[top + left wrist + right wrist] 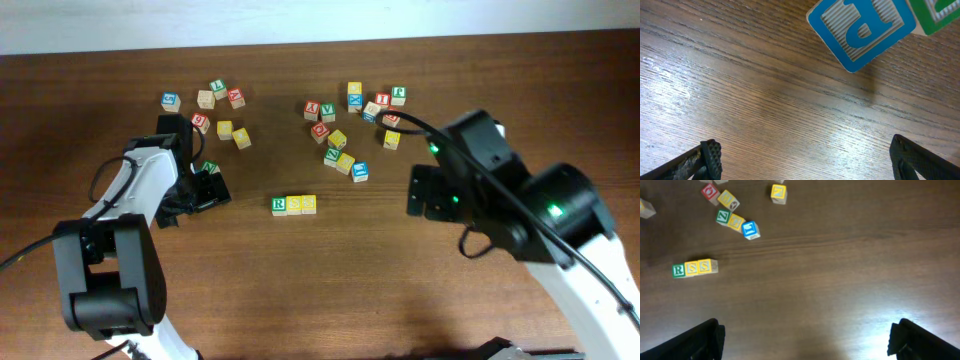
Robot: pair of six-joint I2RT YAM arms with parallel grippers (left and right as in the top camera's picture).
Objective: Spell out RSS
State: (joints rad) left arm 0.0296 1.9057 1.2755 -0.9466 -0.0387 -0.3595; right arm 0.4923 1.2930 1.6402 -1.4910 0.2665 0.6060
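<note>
The R cube (279, 205) and two S cubes (301, 204) are set touching in a row so that RSS is read; the left gripper (208, 187) and right gripper (425, 192) are kept either side of that row, jaws released and empty, so nothing is nudged

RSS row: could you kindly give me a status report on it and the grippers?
Left gripper open, empty. Right gripper open, empty. RSS row in line, cubes touching. Loose cubes stand apart from it.
</note>
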